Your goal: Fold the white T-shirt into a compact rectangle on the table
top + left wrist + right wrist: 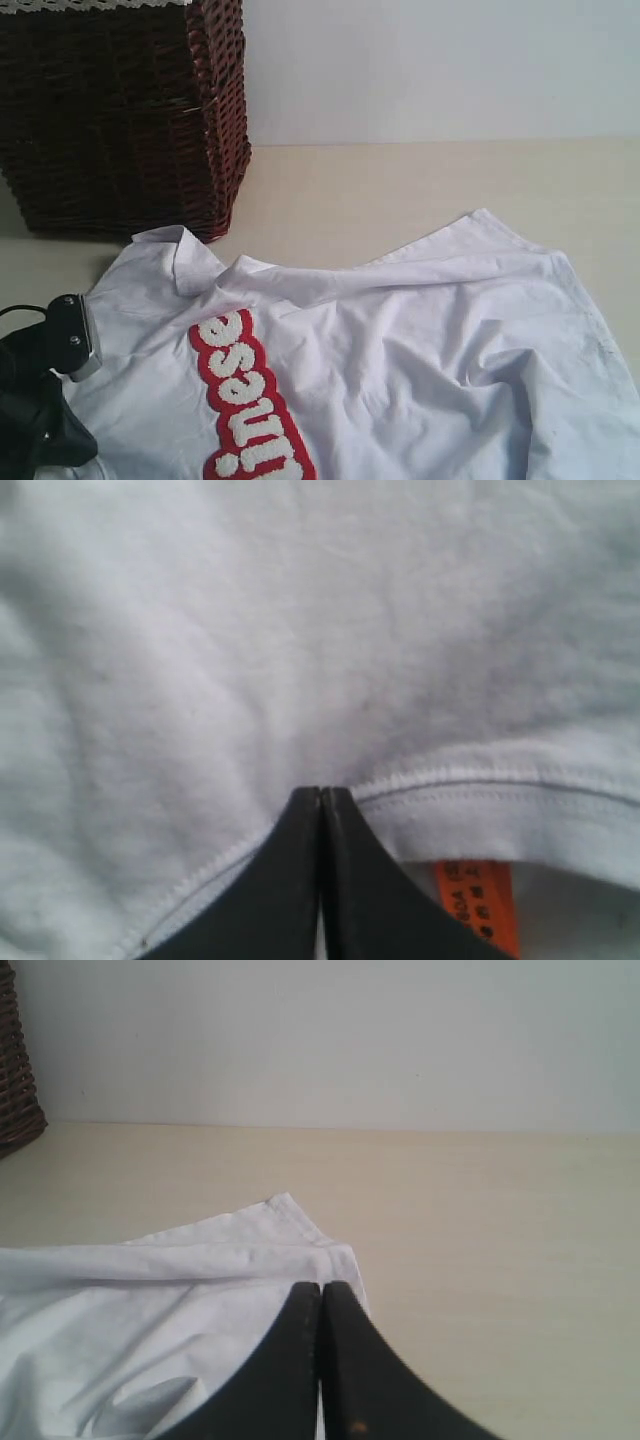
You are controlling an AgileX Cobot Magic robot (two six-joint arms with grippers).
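While white T-shirt (420, 330) lies rumpled on table (420, 175), L claw (320, 794) & R claw (320, 1288) pressed together

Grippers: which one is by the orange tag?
The left gripper: its tips sit at the collar beside the orange tag; the right gripper is up in the air, away from the shirt.

the basket (120, 120) stands at the far left, its corner just beside the shirt (400, 340), so i can't pass there. the table (420, 180) behind and right of the shirt lies open up to the wall (440, 70); i have room there.
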